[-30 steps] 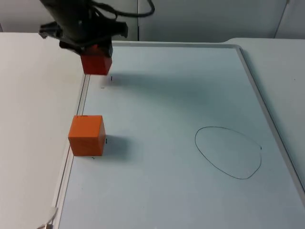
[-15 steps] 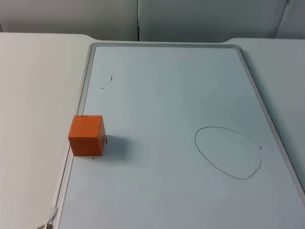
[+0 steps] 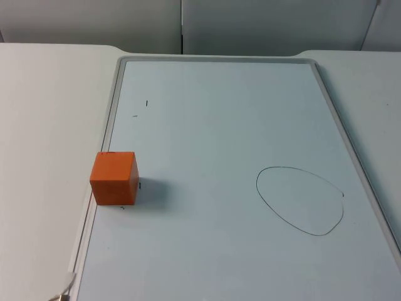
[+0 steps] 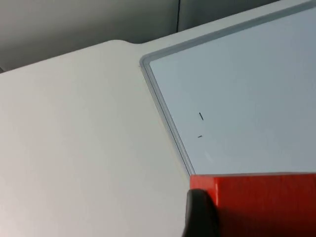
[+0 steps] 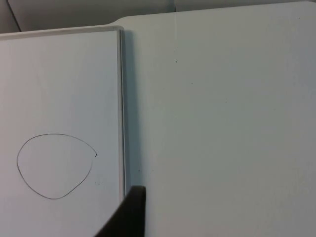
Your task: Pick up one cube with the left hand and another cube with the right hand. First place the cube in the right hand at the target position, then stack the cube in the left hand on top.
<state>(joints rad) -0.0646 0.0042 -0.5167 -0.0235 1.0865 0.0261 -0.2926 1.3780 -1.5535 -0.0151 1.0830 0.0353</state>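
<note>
One orange cube (image 3: 114, 178) sits at your whiteboard's (image 3: 238, 125) left edge; your left pincer (image 4: 232, 217) grips a red cube (image 4: 261, 205); the right pincer is empty, but whether it is open or closed I cannot tell.

1. A whiteboard (image 3: 225, 125) with a pale grey frame lies flat on the white table (image 3: 44, 113) and takes up most of the top view.
2. Two short dark pen marks (image 3: 147, 103) sit on the board near its far left corner.
3. The table runs along both long sides of the board.
4. A grey partition wall (image 3: 250, 25) stands at the table's far edge, with a vertical seam in it.
</note>
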